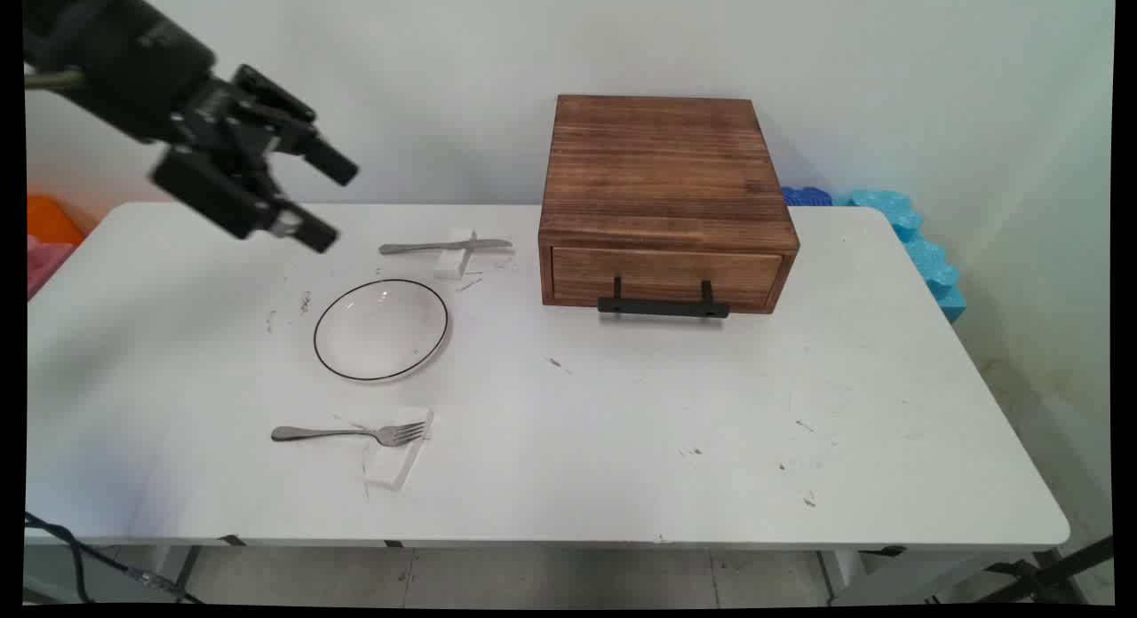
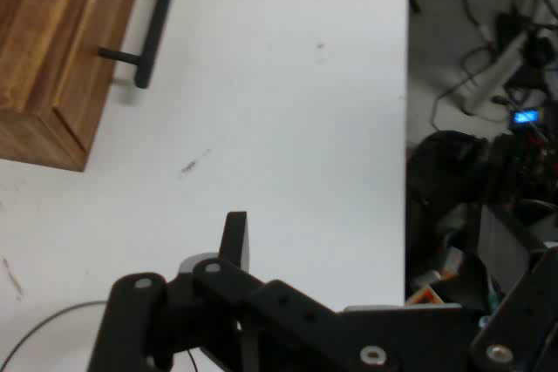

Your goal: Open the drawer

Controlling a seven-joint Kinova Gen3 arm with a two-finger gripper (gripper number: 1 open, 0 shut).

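I have the gripper (image 1: 330, 201) hovering above the table's (image 1: 622, 440) far left corner, fingers spread and holding nothing. Nearest to it is a slim metal knife (image 1: 444, 245), propped on a small clear block near the far edge. Just nearer lies a round, shallow plate (image 1: 380, 329) with a thin dark rim. A steel fork (image 1: 346, 433) rests on another clear block toward the near edge. The grainy wooden drawer box (image 1: 666, 192) with its black bar handle (image 1: 662, 307) sits at mid-table against the far edge.

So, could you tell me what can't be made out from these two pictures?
- Drawer box contents: closed front, both views.
- Plate: hand view shows only a rim arc, cut off by the edge and the linkage.
- Knife and fork: outside the hand view.
- Blue foam: partly behind the table, main view.
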